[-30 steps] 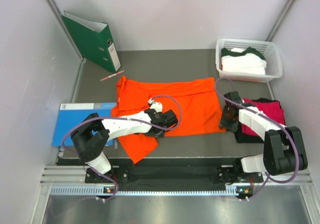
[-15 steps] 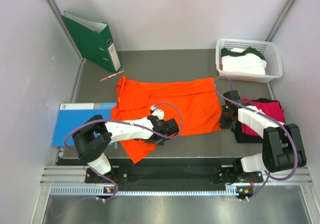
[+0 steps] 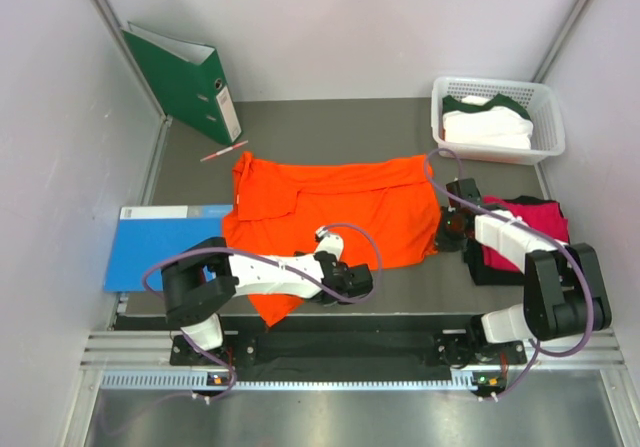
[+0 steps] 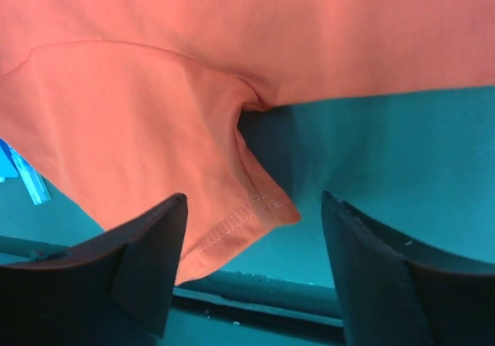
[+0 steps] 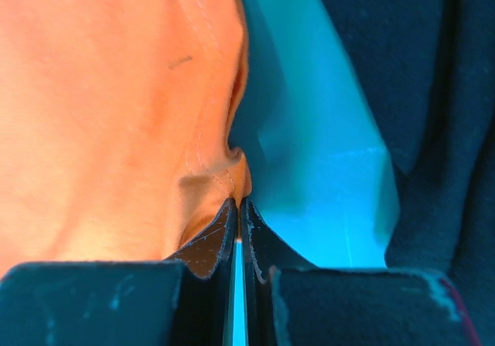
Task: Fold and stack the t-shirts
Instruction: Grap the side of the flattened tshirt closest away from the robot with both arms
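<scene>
One orange t-shirt (image 3: pixel 340 207) lies spread mid-table (image 3: pixel 300 137), its right corner pinched in the right gripper (image 5: pixel 238 207); close the wide-open left gripper (image 4: pixel 254 203) squarely on its near edge, then lift both sides evenly.

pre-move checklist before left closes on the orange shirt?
1. Right gripper pinching orange shirt edge: ok, shut on the hem.
2. Left gripper open: ok, jaws apart.
3. Cloth lined up for left: ok, hemmed corner lies between its fingers in the wrist view.
4. Left low enough to catch the cloth: cannot tell.
5. Shirt lying flat: not ok, creased and bunched near that corner.
</scene>
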Robot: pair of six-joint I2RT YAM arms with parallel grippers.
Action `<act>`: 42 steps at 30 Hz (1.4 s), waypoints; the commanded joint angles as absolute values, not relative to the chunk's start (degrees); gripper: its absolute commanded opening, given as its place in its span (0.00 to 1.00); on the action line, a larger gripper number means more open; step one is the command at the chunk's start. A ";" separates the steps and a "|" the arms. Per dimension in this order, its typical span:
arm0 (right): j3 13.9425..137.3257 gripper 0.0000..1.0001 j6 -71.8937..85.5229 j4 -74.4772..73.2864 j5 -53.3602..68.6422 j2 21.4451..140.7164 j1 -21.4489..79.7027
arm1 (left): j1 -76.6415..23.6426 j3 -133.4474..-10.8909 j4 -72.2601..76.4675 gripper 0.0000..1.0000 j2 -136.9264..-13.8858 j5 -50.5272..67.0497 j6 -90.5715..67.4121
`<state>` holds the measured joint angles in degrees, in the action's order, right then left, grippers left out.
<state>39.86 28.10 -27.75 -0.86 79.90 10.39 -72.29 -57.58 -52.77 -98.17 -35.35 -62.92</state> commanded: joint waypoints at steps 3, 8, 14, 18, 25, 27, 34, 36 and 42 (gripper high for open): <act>38.58 0.00 27.25 -22.32 -0.35 82.53 11.25 | -72.77 -53.44 -54.14 0.59 -104.68 -30.15 -67.76; 38.50 0.00 27.25 -21.71 1.04 82.44 11.25 | -72.95 -49.66 -55.19 0.49 -104.42 -29.53 -70.48; 38.50 0.00 27.07 -20.92 2.11 82.18 11.25 | -72.95 -48.34 -57.83 0.33 -103.97 -29.97 -74.18; 38.50 0.00 26.98 -21.18 2.46 80.95 11.25 | -72.95 -50.62 -62.55 0.00 -106.07 -30.58 -75.49; 39.11 0.00 27.07 -21.88 4.66 76.39 11.08 | -72.95 -60.19 -75.56 0.00 -108.72 -36.12 -78.22; 39.46 0.00 26.98 -22.23 4.75 75.33 11.16 | -72.95 -61.52 -77.42 0.00 -109.50 -37.96 -78.57; 42.01 0.00 26.37 -22.76 4.83 74.53 11.16 | -72.78 -68.55 -86.40 0.00 -111.71 -43.33 -79.98; 42.71 0.00 26.19 -22.59 5.71 74.97 11.16 | -72.42 -69.60 -86.40 0.00 -110.66 -43.51 -79.46; 44.03 0.00 26.10 -22.50 7.29 75.76 11.16 | -72.07 -72.24 -86.48 0.00 -107.50 -41.84 -75.68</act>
<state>40.71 27.00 -23.53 5.85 75.64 10.46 -72.34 -69.73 -74.76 -111.46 -41.39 -77.58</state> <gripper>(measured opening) 0.010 0.026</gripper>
